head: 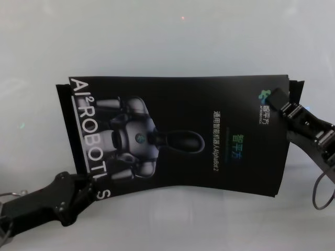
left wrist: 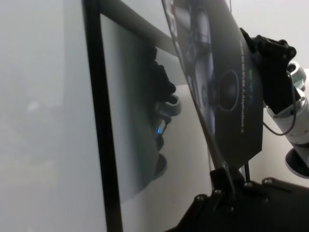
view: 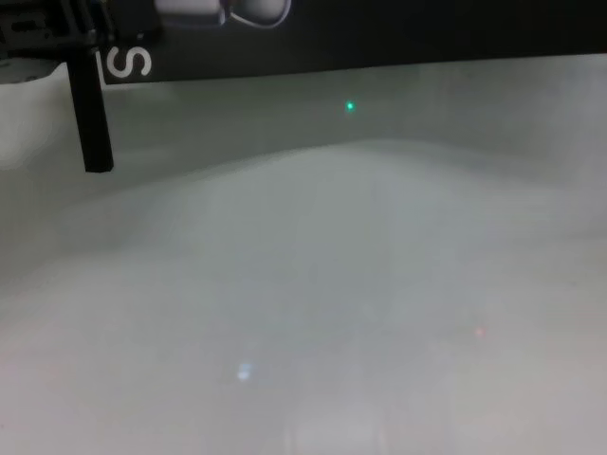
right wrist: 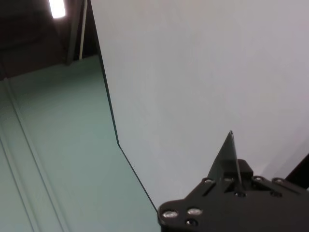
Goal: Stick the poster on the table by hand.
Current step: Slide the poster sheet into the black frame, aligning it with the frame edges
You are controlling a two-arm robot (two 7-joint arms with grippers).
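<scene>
Left gripper: lower left of the head view; fingers closed on the poster's near-left corner, by the letter S
Poster: centre of the frame; black sheet held between both claws, sagging, lifted off the table
Right gripper: right edge, farther up; pinched shut on the poster's far-right corner beside the small logo

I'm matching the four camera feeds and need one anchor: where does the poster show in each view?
Head: poster fills the centre, held at opposite corners by the left gripper and right gripper.
Left wrist: upper right, seen at a slant.
Right wrist: only a thin dark sliver at the gripper.
Chest: its bottom edge along the top.
Shared landmark: the pale table.
</scene>
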